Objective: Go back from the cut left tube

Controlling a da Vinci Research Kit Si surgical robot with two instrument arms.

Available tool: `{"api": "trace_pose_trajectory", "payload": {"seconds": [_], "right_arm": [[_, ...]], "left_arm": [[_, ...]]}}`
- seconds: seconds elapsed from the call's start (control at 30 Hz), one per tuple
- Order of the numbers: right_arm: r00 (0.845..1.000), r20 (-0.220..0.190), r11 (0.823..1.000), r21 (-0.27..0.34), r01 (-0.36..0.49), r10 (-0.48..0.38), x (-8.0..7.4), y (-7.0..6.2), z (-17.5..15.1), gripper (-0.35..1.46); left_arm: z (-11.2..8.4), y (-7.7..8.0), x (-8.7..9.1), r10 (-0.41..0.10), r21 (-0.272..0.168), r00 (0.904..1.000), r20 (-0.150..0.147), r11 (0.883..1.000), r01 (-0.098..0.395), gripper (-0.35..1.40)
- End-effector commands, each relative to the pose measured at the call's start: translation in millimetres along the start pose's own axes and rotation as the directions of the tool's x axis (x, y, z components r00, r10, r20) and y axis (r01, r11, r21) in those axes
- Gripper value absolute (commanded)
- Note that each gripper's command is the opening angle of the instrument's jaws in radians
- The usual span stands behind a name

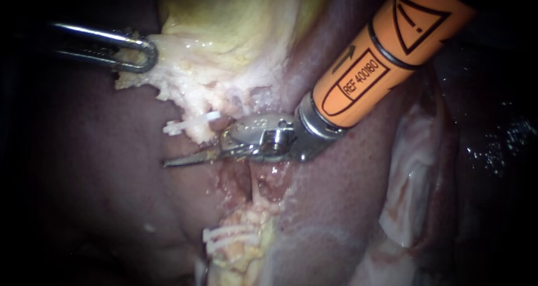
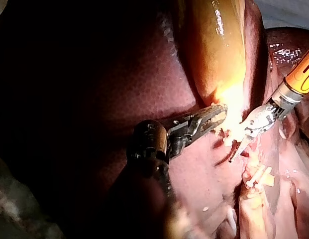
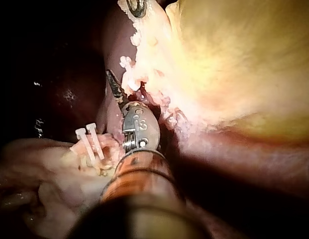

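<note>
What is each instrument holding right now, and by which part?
The left instrument grips the gallbladder by its pale, ragged edge. The right instrument holds nothing; its blades lie shut.

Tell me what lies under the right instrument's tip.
Visible beneath the right instrument: raw reddish tissue and the liver. The spot directly under its metal head is covered.

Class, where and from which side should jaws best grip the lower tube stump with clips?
Probably the stump, at its bare end above the clips, jaws crosswise from the left: it runs up the endoscope view, with the right instrument just above and right.
</note>
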Motion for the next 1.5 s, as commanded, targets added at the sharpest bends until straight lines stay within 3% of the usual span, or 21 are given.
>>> {"api": "trace_pose_trajectory", "payload": {"seconds": [0.03,0.07,0.1,0.13,0.17,0.23,0.6,0.7,0.77,0.87,0.97,1.13,1.27,1.4,1.5], "right_arm": [[1.000,0.000,1.000,0.000,-0.005,0.005,0.2,-0.2,0.0,-0.35],[1.000,0.000,1.000,0.001,-0.005,0.005,0.2,-0.2,0.0,-0.11],[1.000,0.003,1.000,0.000,-0.011,0.011,0.3,-0.3,0.1,0.36],[0.999,0.002,0.999,0.000,-0.035,0.035,0.4,-0.4,0.1,0.68],[0.999,0.002,0.999,0.000,-0.041,0.041,0.4,-0.4,0.2,0.86],[0.999,0.002,0.999,0.000,-0.047,0.047,0.5,-0.4,0.3,1.05],[0.999,0.004,0.999,0.005,-0.045,0.045,0.2,-1.0,-0.3,1.28],[0.999,-0.012,0.998,-0.056,-0.040,0.040,-0.5,-2.3,-1.5,1.37],[0.999,-0.035,0.989,-0.145,-0.035,0.030,-1.2,-3.6,-2.7,1.40],[0.997,-0.037,0.956,-0.289,0.061,-0.074,-2.5,-5.3,-4.9,1.43],[0.983,0.006,0.909,-0.380,0.171,-0.183,-4.2,-6.6,-7.8,1.43],[0.959,0.077,0.839,-0.468,0.277,-0.273,-6.5,-7.9,-13.2,1.43],[0.946,0.122,0.793,-0.519,0.318,-0.299,-6.9,-8.4,-17.4,1.43],[0.943,0.142,0.777,-0.537,0.329,-0.300,-6.4,-8.8,-19.9,1.43],[0.943,0.142,0.787,-0.521,0.331,-0.302,-6.0,-9.1,-20.9,1.43]], "left_arm": [[0.0,0.0,0.0,0.000,0.000,1.0000,0.000,1.000,0.000,-0.35],[-0.1,0.0,0.0,0.000,0.000,1.0000,0.000,1.000,0.000,-0.35],[-0.1,0.0,0.0,0.000,0.000,1.0000,0.000,1.000,0.000,-0.35],[-0.1,0.0,0.0,0.000,0.000,1.0000,0.000,1.000,0.000,-0.35],[-0.1,0.0,0.0,0.001,-0.001,1.0000,0.000,1.000,-0.001,-0.35],[-0.1,-0.1,-0.1,0.001,-0.001,1.0000,0.000,1.000,-0.001,-0.35],[-0.1,-0.3,-0.1,0.001,-0.001,1.0000,0.001,1.000,-0.001,-0.35],[-0.1,-0.4,-0.1,0.001,-0.001,1.0000,0.001,1.000,-0.001,-0.35],[-0.2,-0.5,-0.1,0.001,-0.001,1.0000,0.001,1.000,-0.001,-0.35],[-0.3,-0.7,-0.1,0.002,-0.002,1.0000,0.001,1.000,-0.002,-0.35],[-0.3,-0.8,-0.2,0.002,-0.002,1.0000,0.001,1.000,-0.002,-0.35],[-0.3,-0.9,-0.1,0.002,-0.002,1.0000,0.001,1.000,-0.002,-0.35],[-0.3,-0.9,-0.1,0.002,-0.002,1.0000,0.001,1.000,-0.002,-0.35],[-0.3,-1.0,-0.1,0.002,-0.002,1.0000,0.001,1.000,-0.002,-0.35],[-0.3,-1.1,-0.2,0.002,-0.002,1.0000,0.001,1.000,-0.002,-0.35]]}}
